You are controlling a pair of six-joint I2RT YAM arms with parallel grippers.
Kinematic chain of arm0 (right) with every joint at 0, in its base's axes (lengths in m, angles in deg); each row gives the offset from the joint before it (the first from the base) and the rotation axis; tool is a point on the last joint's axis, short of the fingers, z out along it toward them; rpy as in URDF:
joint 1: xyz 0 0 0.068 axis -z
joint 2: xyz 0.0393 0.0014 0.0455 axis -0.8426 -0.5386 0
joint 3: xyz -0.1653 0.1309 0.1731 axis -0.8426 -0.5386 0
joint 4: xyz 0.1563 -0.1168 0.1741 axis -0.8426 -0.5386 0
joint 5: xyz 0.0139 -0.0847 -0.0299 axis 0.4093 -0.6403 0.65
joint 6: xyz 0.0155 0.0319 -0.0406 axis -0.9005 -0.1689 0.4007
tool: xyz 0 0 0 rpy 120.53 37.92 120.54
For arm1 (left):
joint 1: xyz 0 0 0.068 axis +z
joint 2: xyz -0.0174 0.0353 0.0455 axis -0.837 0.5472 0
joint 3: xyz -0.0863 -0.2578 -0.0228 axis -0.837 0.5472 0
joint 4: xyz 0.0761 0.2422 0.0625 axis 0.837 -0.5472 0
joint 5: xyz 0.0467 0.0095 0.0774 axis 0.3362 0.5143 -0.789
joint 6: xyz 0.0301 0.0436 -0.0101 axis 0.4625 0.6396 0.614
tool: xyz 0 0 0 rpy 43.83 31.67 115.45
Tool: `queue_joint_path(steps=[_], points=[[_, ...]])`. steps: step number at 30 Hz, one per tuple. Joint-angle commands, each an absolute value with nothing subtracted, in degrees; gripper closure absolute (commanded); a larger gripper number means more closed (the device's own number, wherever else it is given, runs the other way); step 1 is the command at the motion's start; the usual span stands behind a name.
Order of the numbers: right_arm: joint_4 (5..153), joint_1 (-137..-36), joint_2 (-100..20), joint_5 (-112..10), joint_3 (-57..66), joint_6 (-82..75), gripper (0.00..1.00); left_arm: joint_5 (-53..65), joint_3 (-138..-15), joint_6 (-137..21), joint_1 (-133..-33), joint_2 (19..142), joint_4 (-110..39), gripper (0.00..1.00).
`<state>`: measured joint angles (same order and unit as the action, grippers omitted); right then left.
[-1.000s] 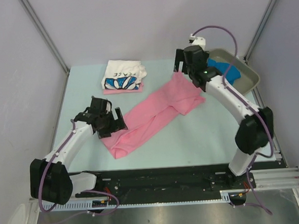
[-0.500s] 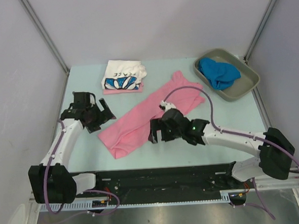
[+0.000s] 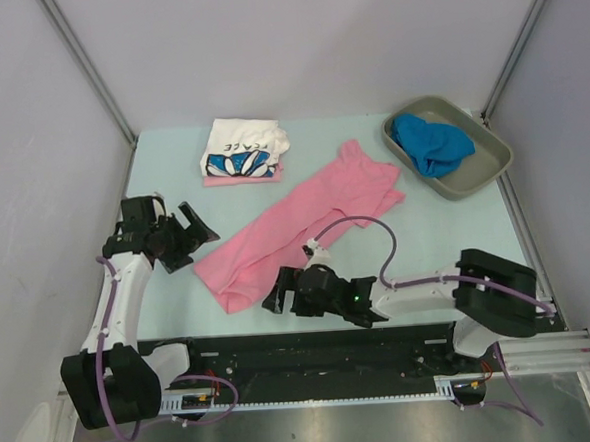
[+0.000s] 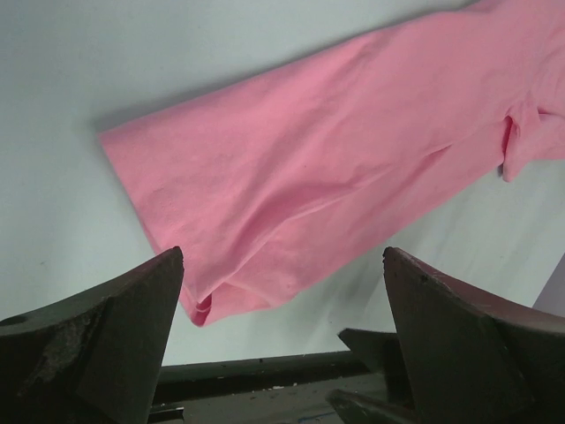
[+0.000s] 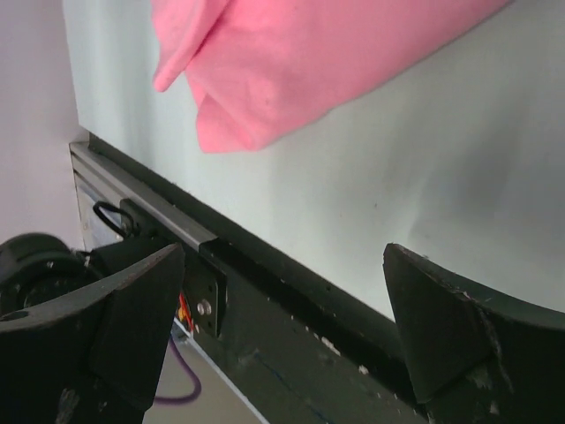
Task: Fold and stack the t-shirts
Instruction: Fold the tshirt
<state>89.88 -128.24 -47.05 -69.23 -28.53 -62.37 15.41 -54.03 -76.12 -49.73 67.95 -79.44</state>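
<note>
On the table (image 3: 378, 266), left pincer (image 3: 191, 241) and right pincer (image 3: 276, 291) (both spread, empty) flank the pink t-shirt (image 3: 295, 221).

Long pink cloth shirt (image 3: 305, 220) lay slantwise across middle of pale green table (image 3: 437, 242). Room to pass was on right, between it and grey-olive plastic tray (image 3: 484, 172). Folded white flower-print shirt (image 3: 243, 149) blocked far left corner.

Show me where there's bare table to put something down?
Most room lies right of the pink t-shirt, in front of the tray. A smaller bare strip sits at the back, between the folded printed t-shirt and the tray. The front is crowded: left gripper and right gripper flank the pink t-shirt's end.
</note>
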Motion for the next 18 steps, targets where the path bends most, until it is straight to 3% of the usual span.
queue_joint_path(steps=[1, 8, 18], points=[[102.79, -128.78, -53.67, -70.49, -28.93, -69.97, 0.00, 18.88, -53.32, -73.37, -48.57, 66.29, -78.99, 0.00], [111.84, -126.85, -61.76, -68.64, -28.67, -72.79, 0.00, 20.29, -53.32, -72.32, -47.60, 66.29, -79.17, 0.00], [113.09, -126.15, -71.60, -63.72, -24.10, -75.07, 0.01, 21.86, -53.94, -71.79, -47.16, 67.17, -79.34, 0.00]])
